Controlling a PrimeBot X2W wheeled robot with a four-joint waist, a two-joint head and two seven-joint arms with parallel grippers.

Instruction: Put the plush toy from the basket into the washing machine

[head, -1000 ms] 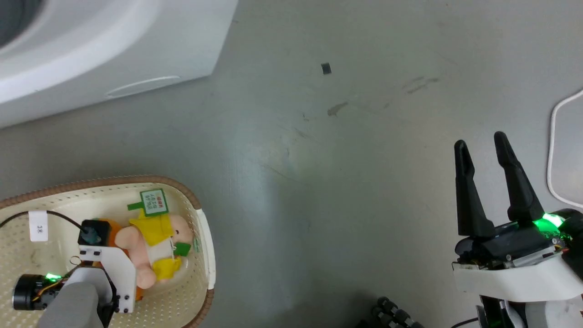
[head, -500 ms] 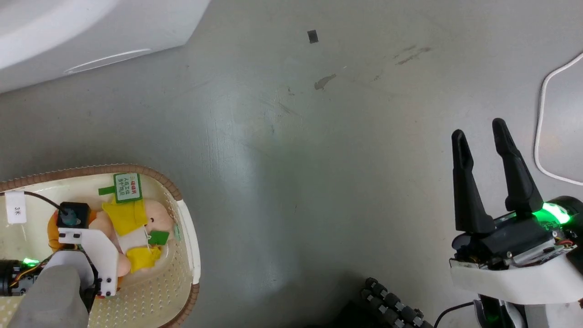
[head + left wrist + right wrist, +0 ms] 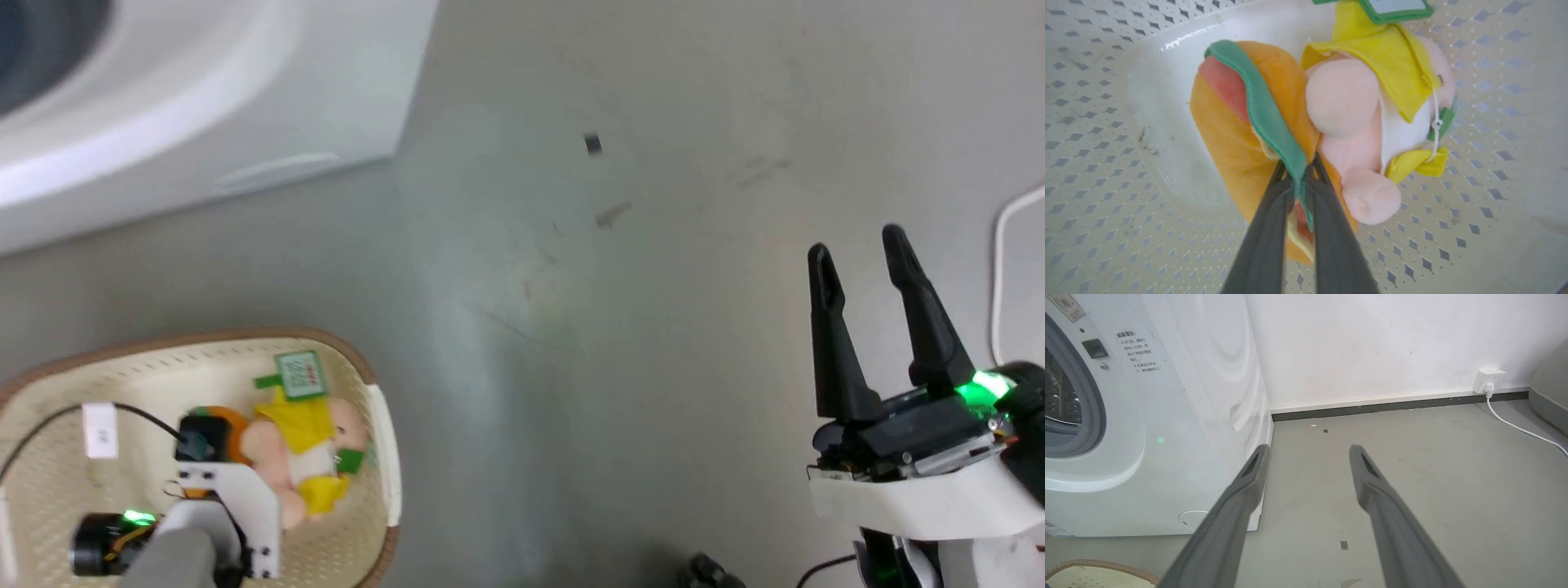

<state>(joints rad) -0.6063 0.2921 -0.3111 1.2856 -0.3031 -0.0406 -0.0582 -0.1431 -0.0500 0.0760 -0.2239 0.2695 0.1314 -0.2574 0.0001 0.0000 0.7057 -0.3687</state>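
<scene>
Left gripper [image 3: 1297,169]: pinched shut on the plush toy [image 3: 1343,98] by its green strip, inside the basket [image 3: 1106,122]. Right gripper [image 3: 1308,451]: spread open over the floor [image 3: 1433,477], near the washing machine [image 3: 1180,416].

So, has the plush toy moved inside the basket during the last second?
No. Against the basket, the plush toy keeps its place beside the white handle, tag toward the brown rim; the picture shifted because the camera moved.
</scene>
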